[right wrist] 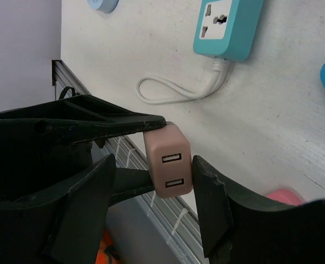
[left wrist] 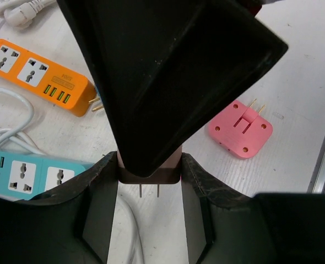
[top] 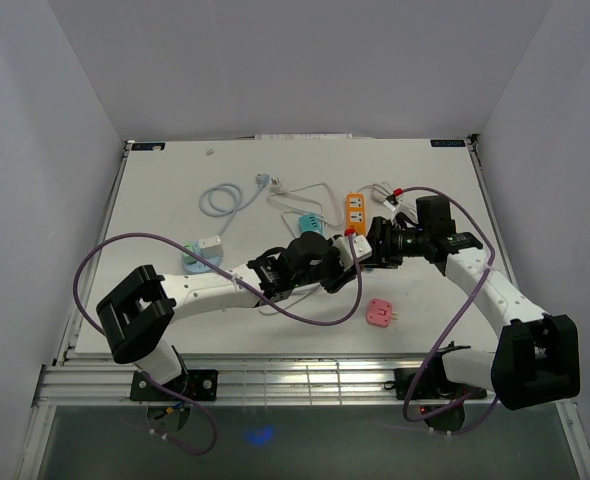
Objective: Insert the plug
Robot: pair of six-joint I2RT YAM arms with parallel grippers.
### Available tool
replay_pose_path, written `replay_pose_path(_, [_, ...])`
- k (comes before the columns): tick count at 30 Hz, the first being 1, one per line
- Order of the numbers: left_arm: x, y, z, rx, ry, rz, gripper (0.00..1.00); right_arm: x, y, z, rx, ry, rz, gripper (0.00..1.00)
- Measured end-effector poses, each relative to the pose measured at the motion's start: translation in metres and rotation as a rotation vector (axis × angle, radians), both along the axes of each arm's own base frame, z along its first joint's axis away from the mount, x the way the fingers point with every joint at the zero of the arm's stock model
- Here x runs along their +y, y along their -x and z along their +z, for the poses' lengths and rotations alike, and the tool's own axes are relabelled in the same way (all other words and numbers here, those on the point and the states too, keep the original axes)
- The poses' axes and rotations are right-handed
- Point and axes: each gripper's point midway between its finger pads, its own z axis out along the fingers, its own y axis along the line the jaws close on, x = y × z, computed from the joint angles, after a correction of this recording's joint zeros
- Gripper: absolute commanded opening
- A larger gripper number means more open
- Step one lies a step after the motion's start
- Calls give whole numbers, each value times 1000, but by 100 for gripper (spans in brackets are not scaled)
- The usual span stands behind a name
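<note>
The plug (right wrist: 169,160) is a dusty-pink charger block with two USB ports on its face and two metal prongs (left wrist: 149,190) pointing back toward the left wrist camera. My left gripper (left wrist: 149,168) is shut on its two sides, holding it above the table. My right gripper (right wrist: 151,170) reaches around the same plug from the other end. Its right finger (right wrist: 209,192) touches the plug, and a gap shows beside its left finger (right wrist: 91,187). From above, both grippers meet mid-table (top: 360,250). An orange power strip (top: 354,209) and a teal power strip (top: 312,222) lie just behind them.
A pink flat adapter (top: 380,313) with prongs sticking out lies on the table near the front edge. White cables (top: 305,192) and a light blue coiled cable (top: 220,200) lie at the back. A small white adapter on a blue disc (top: 205,250) sits left.
</note>
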Motion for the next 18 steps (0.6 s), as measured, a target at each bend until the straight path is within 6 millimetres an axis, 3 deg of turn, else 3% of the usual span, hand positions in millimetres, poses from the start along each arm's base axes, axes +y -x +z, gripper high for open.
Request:
replay_pose_path(6, [1,-2,0,-10,-7,6,0,2,0,-4,9,9,1,52])
replay_pose_path(9, [2,-3,0,-15,-9,9,0,-1,-4,-7,1,29,-15,30])
replay_pose_path(11, [4,-4,1,-14,-6,13,7,-1,-5,-7,-11,32,-12,14])
replay_pose_path(13, [6,-4,2,-17,-1,15,15,1,-5,-6,-20,26,-3,8])
replay_pose_path(16, [10,-3,1,-20,2,18,28,6,-4,-6,-18,21,13,8])
replay_pose_path(17, [11,-2,0,-20,3,20,43,7,-3,-7,-16,20,18,8])
replay_pose_path(18, [13,-2,0,-19,4,23,50,9,-2,-8,-12,20,24,8])
